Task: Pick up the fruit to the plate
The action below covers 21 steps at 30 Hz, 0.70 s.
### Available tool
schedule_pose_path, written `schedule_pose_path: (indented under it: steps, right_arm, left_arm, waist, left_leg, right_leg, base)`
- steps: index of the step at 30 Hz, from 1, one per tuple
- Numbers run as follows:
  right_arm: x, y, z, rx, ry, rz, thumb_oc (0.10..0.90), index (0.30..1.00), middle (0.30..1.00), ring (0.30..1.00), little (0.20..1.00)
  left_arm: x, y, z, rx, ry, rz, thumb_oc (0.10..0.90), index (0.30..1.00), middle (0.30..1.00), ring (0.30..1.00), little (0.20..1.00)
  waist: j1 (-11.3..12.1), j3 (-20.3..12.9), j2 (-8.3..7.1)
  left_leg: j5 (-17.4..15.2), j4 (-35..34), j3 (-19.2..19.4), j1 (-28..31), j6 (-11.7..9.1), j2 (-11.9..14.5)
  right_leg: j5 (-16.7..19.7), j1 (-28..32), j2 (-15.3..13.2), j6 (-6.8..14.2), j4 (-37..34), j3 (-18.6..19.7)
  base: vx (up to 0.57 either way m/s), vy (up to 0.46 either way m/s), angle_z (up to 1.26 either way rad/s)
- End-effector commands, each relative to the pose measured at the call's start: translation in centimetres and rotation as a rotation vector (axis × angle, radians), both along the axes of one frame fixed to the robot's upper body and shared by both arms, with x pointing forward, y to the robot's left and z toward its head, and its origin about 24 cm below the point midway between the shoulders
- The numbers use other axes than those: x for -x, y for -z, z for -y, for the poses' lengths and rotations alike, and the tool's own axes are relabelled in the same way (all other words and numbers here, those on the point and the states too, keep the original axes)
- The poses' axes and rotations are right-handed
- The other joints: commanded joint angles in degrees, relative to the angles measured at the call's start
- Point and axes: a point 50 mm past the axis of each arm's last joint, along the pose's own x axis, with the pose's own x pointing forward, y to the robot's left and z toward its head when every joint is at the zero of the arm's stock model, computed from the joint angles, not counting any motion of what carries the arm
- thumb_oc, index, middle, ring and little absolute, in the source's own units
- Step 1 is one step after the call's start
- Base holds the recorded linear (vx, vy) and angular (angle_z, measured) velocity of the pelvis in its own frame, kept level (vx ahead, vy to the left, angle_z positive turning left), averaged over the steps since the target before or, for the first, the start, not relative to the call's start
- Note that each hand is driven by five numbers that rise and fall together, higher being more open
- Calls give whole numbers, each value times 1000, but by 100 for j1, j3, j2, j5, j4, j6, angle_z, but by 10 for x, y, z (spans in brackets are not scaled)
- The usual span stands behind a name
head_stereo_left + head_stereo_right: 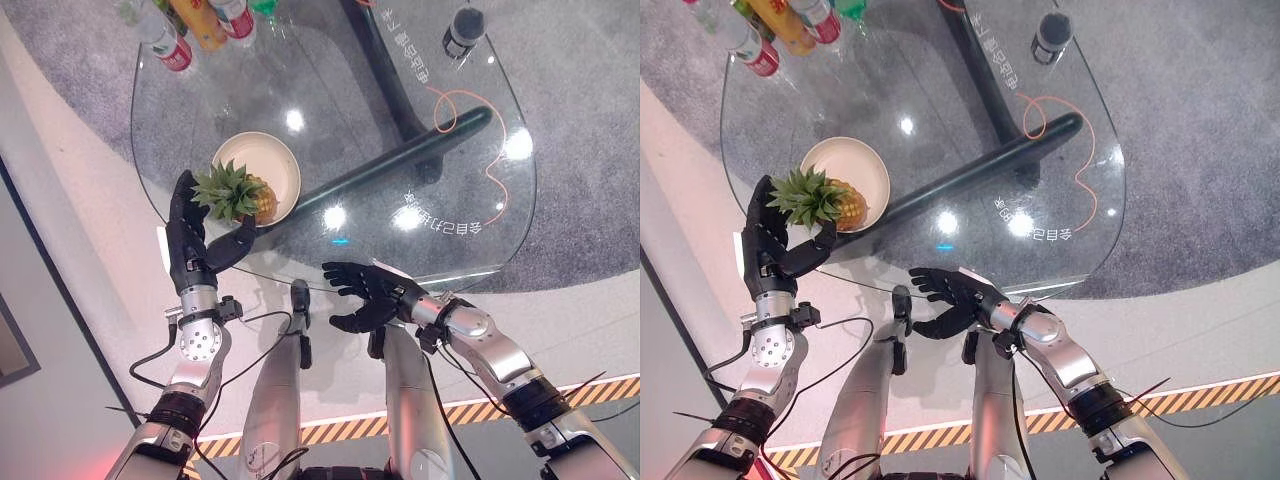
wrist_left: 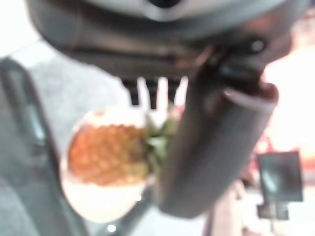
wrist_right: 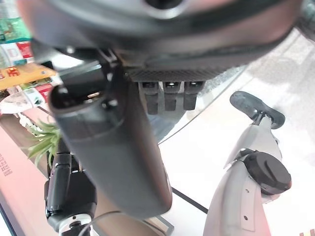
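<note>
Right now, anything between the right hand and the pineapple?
Only bare glass table lies between the right hand and the pineapple on the plate in the left eye view; the left hand is at its crown.

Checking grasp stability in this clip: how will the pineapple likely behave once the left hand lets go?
The pineapple lies sideways on the plate, so it may roll. Its leafy crown overhangs the rim toward the left hand, but its body rests on the plate. The rough skin likely resists slipping.
</note>
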Motion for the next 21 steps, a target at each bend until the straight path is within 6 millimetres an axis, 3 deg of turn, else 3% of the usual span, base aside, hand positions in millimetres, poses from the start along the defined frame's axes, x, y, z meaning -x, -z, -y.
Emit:
schedule_pose_path:
  steps: [1,8,17,21]
  right_arm:
    - [18,-23,-18,-101,-143,115,800,900,900,900,900]
    - [21,-6,-9,-25,-104,93,800,900,900,900,900]
    - [37,11,6,-29,-74,41,800,900,900,900,900]
    - [43,23,13,25,-40,15,800,900,900,900,900]
  left_arm:
    - [9,-20,-8,38,-11,131,800,900,900,900,900]
    - [16,3,-12,82,-12,32,800,900,900,900,900]
    - [38,50,-24,144,-18,-193,800,900,900,900,900]
    - [51,73,-25,159,-16,-298,800,900,900,900,900]
  waist:
    - [-35,-150,188]
    - [7,-150,131]
    - [104,-150,40]
    - [118,-413,1]
  left_leg:
    - [-310,94,-106,221,67,-460]
    - [-274,-183,-136,878,31,-480]
    - [-258,-664,-178,2007,-55,-485]
    - [-206,-1003,-188,2407,-104,-458]
  right_leg:
    - [-69,538,196,292,-69,-573]
    - [-65,1264,172,310,-418,-630]
    - [-38,2614,210,306,-1140,-738]
    - [20,3128,214,317,-1564,-777]
  base:
    - [0,0,0]
    - [-13,-8,3]
    - [-8,-18,7]
    - [21,-14,8]
